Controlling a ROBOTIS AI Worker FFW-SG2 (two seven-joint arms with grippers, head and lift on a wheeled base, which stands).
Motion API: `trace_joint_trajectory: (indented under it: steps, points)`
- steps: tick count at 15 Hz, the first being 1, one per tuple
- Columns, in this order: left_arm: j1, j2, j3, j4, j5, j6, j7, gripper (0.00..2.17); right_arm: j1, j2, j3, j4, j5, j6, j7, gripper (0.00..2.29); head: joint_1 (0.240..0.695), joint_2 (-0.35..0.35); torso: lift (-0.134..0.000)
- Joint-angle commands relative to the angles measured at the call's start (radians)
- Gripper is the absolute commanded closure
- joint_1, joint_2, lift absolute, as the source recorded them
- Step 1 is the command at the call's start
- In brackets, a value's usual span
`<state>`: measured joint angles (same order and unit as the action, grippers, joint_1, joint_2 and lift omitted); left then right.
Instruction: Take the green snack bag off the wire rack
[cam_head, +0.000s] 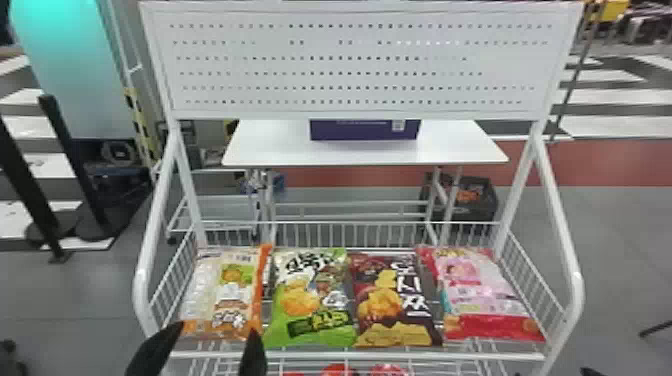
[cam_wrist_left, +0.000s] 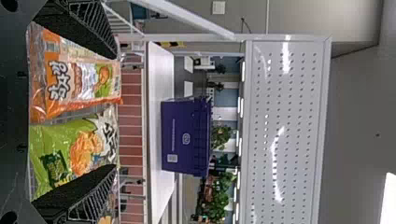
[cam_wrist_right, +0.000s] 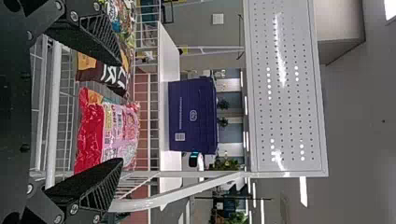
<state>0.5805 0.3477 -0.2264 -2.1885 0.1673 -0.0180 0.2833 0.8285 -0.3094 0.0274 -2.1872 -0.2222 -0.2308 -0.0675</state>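
The green snack bag (cam_head: 310, 305) lies face up on the wire rack (cam_head: 577, 287), presumably for display, hemmed between orange-trimmed (cam_head: 235, 292) and brown snack bags (cam_head: 392, 300). Left end effector (cam_head: 215, 331), near the front rail (cam_head: 350, 355), and right end effector (cam_wrist_right: 123, 112) both have fingers parted. Lifting room looks open above.

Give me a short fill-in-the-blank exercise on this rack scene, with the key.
The number of snack bags in the upper basket of the wire rack is ____. In the head view, the green snack bag lies directly to the ____ of the orange-edged bag. The left claw is not shut but ____. The tabletop behind the rack is ____ in colour.
Missing words: four; right; open; white
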Motion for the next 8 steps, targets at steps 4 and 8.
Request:
trace_joint_trajectory:
  steps: [4, 8]
  points:
    - [-0.251, -0.07, -0.14, 0.154, -0.002, 0.198, -0.003, 0.05, -0.003, 0.006, 0.002, 0.006, 0.007, 0.0, 0.0, 0.17, 0.499, 0.0, 0.0]
    - [-0.387, -0.124, -0.206, 0.27, -0.002, 0.269, 0.002, 0.09, -0.014, 0.009, 0.012, 0.014, 0.012, 0.0, 0.0, 0.17, 0.499, 0.0, 0.0]
